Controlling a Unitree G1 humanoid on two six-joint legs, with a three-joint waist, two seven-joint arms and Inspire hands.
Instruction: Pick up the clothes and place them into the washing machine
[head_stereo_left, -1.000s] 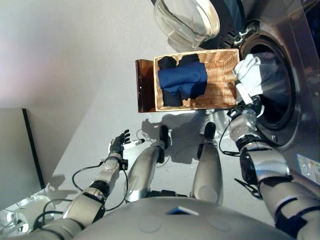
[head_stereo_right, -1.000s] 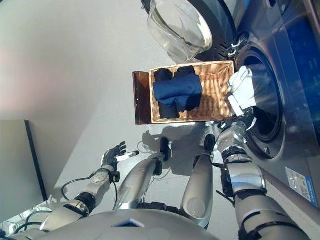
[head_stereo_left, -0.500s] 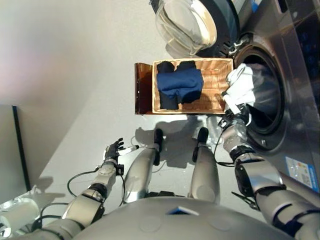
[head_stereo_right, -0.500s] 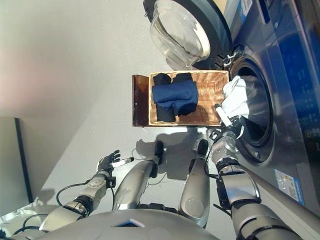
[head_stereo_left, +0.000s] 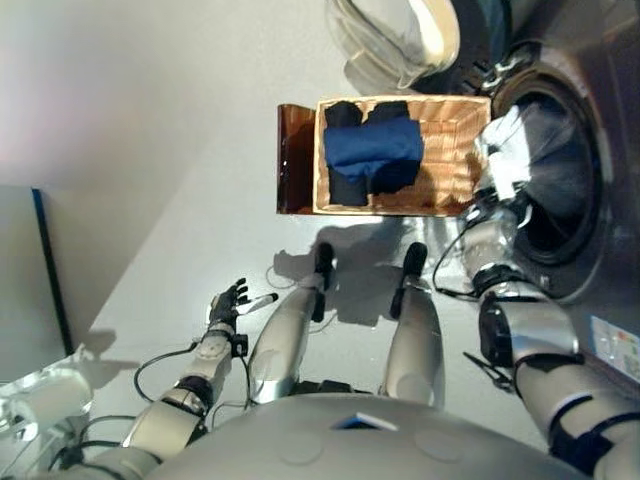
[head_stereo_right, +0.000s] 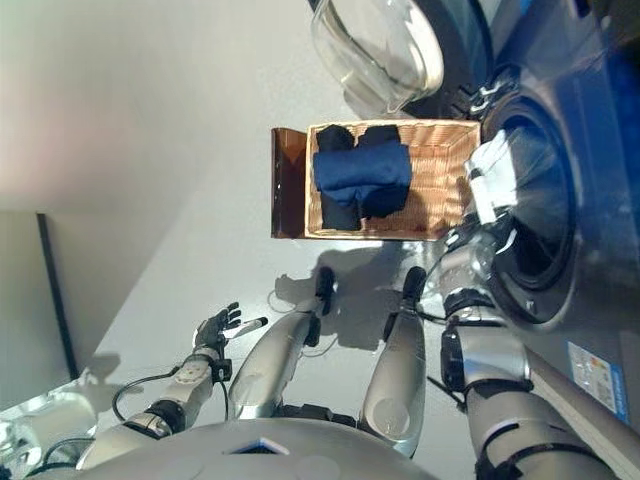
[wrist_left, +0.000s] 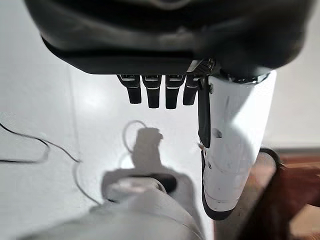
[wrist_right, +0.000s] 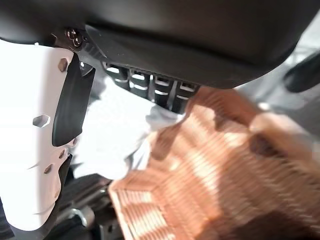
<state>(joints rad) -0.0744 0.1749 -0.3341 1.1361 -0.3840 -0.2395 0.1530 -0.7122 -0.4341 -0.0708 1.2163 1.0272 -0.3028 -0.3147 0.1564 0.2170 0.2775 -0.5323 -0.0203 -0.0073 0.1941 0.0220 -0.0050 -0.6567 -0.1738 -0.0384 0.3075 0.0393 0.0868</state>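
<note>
Right hand (head_stereo_left: 497, 196) open against a white garment (head_stereo_left: 503, 150) at the washing machine (head_stereo_left: 565, 190) mouth; left hand (head_stereo_left: 229, 300) spread above grey floor (head_stereo_left: 150, 120).

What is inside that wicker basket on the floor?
The wicker basket holds a blue garment lying on darker clothes, whose ends stick out around it. Whatever lies beneath that pile is covered. The rest of the basket's woven bottom shows bare.
</note>
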